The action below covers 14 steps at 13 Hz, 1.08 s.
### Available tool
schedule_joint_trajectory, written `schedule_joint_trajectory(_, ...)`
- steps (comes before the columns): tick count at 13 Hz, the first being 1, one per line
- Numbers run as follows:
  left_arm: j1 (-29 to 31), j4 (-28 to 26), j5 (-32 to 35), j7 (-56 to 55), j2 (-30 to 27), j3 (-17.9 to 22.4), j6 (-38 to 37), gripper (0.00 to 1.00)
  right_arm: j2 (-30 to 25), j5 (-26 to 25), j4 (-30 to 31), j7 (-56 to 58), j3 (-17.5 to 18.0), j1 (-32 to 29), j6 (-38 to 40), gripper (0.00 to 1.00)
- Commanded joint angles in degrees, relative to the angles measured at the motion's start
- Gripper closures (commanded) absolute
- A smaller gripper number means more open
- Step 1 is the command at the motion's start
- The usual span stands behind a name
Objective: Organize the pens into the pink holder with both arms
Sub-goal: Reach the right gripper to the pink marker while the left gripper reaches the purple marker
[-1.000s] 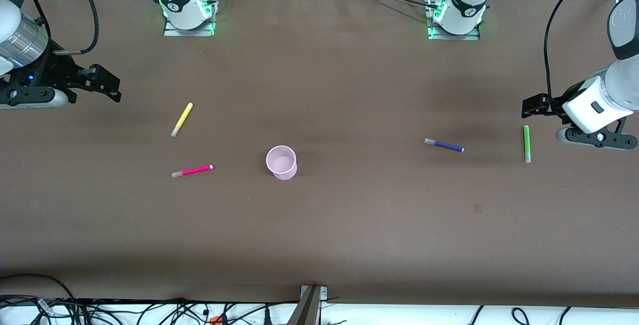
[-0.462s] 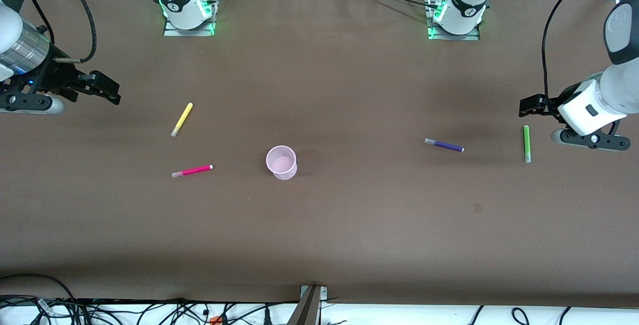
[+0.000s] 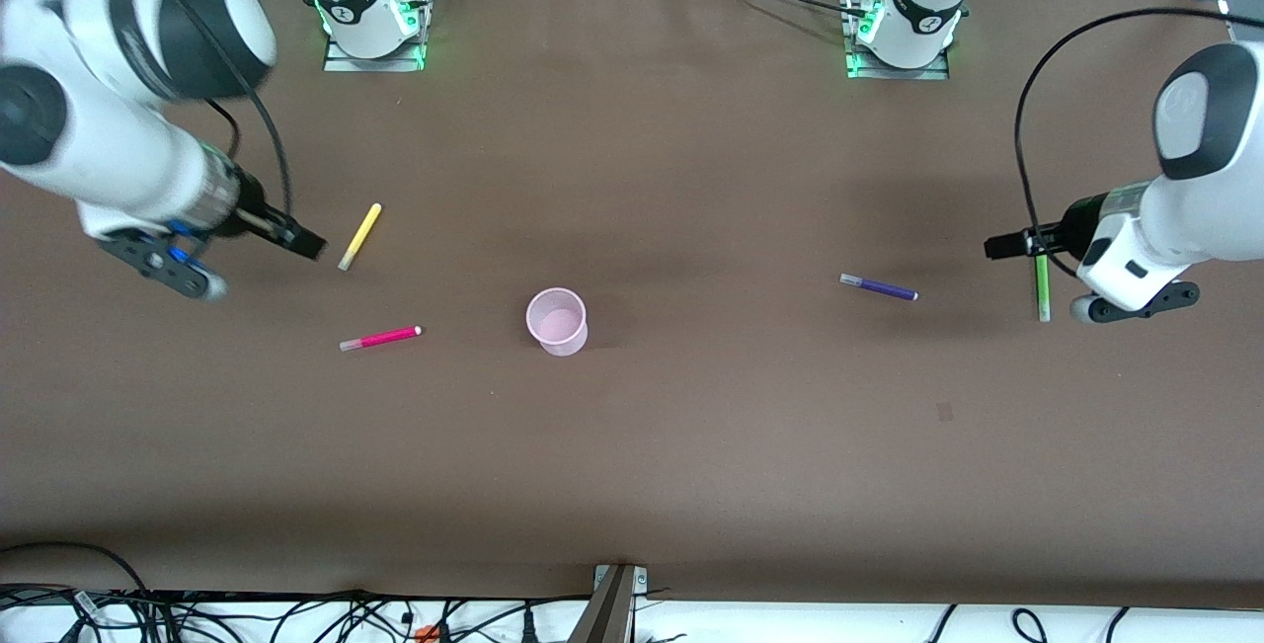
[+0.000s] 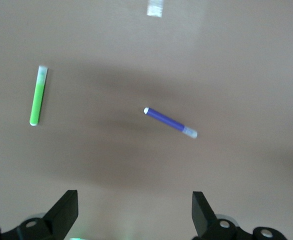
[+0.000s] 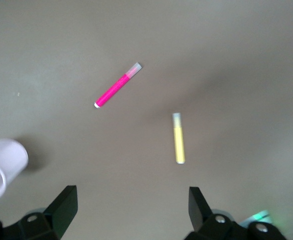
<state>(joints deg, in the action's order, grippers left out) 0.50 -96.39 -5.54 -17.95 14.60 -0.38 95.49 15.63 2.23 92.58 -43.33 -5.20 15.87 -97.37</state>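
You swung both arms inward over the last second: the right claw [image 3: 308, 245] came down beside the yellow pen [image 3: 359, 236], and the left claw [image 3: 1005, 246] slid in over the green pen [image 3: 1041, 285]. Both claws stayed released, grasping nothing. The pink holder [image 3: 558, 322] stood mid-table with nothing in it; the magenta pen [image 3: 379, 338] and purple pen [image 3: 878, 287] lay where they had been on the table [image 3: 691, 445]
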Motion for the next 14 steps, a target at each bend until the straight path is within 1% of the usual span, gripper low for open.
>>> schedule_joint_trajectory(1,-0.06,-6.51,-0.87,-16.0,-0.98,-0.5,6.54,0.0,7.98,2.51,-1.09,-7.01,-0.07,-0.23,-5.88,0.02)
schedule_joint_trajectory(3,-0.33,-8.98,-0.79,-30.67,0.42,-0.76,9.87,0.0,13.61,4.88,-0.83,-10.53,-0.07,-0.23,-13.52,0.02)
schedule_joint_trajectory(5,-2.43,-13.01,-0.18,-40.89,0.25,-0.85,15.49,0.0,17.93,7.34,-0.91,-13.09,-0.07,-0.31,-19.41,0.03)
schedule_joint_trajectory(6,-3.48,-15.47,0.0,-47.37,0.08,-0.85,19.52,0.0,19.86,8.66,-0.91,-13.19,-0.07,-0.66,-22.57,0.06)
schedule_joint_trajectory(7,-4.02,-17.93,1.57,-54.49,0.25,-0.94,24.26,0.0,21.79,9.89,-0.91,-13.19,-0.07,-0.84,-24.95,0.06)
schedule_joint_trajectory(8,-5.41,-21.09,4.37,-60.3,0.25,-1.46,28.39,0.0,23.38,10.08,-0.65,-13.1,-0.07,-0.58,-26.72,0.09)
schedule_joint_trajectory(9,-5.95,-23.64,5.62,-62.97,0.43,-1.55,31.22,0.0,24.0,10.25,0.39,-13.1,-0.07,-0.32,-27.69,0.13)
schedule_joint_trajectory(10,-6.04,-25.41,5.63,-63.69,0.52,-1.46,33.51,0.0,24.19,10.78,1.19,-13.1,-0.07,-0.31,-28.4,0.14)
schedule_joint_trajectory(11,-5.87,-26.56,5.63,-64.74,0.6,-1.55,34.84,0.0,24.19,10.87,2.15,-13.1,-0.07,-0.31,-28.49,0.18)
schedule_joint_trajectory(13,-5.51,-27.01,5.54,-70.69,2.79,-1.55,38.18,0.0,24.19,10.87,3.3,-12.58,-0.07,-0.31,-28.41,0.25)
schedule_joint_trajectory(14,-5.6,-27.01,5.54,-73.34,4.02,-1.55,39.93,0.0,24.27,10.87,3.48,-12.22,-0.07,-0.4,-28.32,0.32)
